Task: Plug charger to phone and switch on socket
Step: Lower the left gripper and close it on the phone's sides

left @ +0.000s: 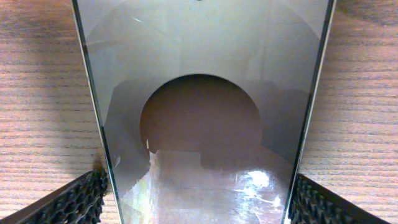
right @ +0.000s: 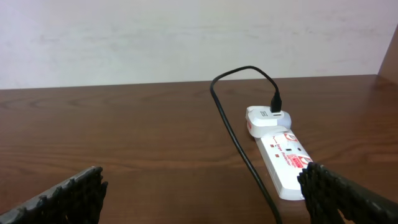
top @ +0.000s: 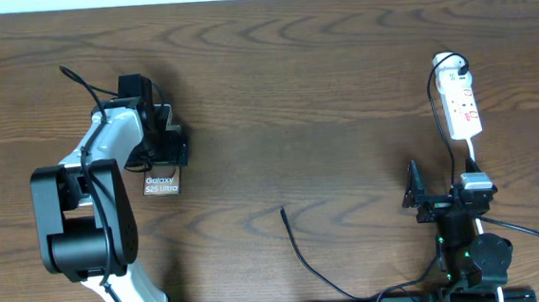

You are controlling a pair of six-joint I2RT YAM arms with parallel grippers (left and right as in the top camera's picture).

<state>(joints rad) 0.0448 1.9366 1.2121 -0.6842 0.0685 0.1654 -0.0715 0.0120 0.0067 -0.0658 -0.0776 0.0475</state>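
Phone (top: pixel 161 184) between the left gripper's pads, charger (top: pixel 284 211) tip loose on the desk (top: pixel 322 90)

We judge the phone, left of centre, rigid, glossy and slippery, best pinched across its long edges; the left gripper's pads stand just outside both. Its long axis runs near to far. The charger is light and limp, and its tip at mid-desk points far. The right gripper (right: pixel 202 183) is spread wide and empty.

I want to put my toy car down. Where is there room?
The table is bare between phone and socket, beyond the charger tip. Crowded: around the left tool at the phone, and by the right tool near the socket.
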